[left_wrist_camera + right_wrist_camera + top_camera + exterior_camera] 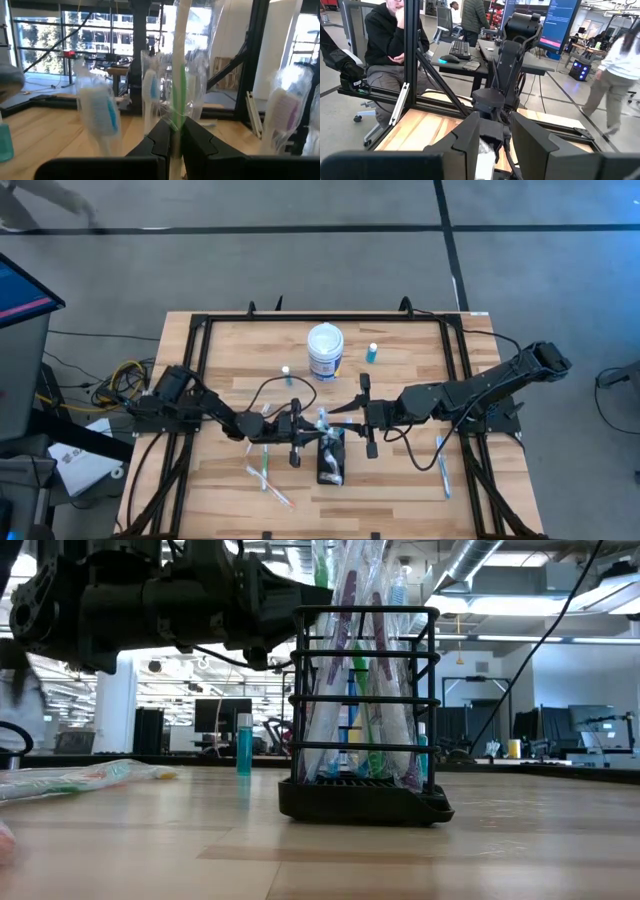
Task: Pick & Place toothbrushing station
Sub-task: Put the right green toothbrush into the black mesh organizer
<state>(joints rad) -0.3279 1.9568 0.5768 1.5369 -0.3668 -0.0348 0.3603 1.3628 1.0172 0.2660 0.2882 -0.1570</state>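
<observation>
No text can be read; the white tub's blue label is illegible.

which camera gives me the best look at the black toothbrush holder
The low view: the black holder stands full side-on, wrapped brushes upright in its slots. The high view shows it small from above, partly under the grippers. The wrist views show wrapped brushes, hardly the holder.

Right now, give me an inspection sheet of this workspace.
Surface: wooden table inside a black frame.
Job's things: black slotted holder upright, with wrapped toothbrushes standing in it.
Clutter: white tub, teal bottle, loose wrapped toothbrushes on the wood.
End effectors: left end effector shut on a green wrapped toothbrush; right end effector beside the holder, nothing between its fingers.
Cables: bundle off the table's left edge.
Surroundings: seated person, desks.
</observation>
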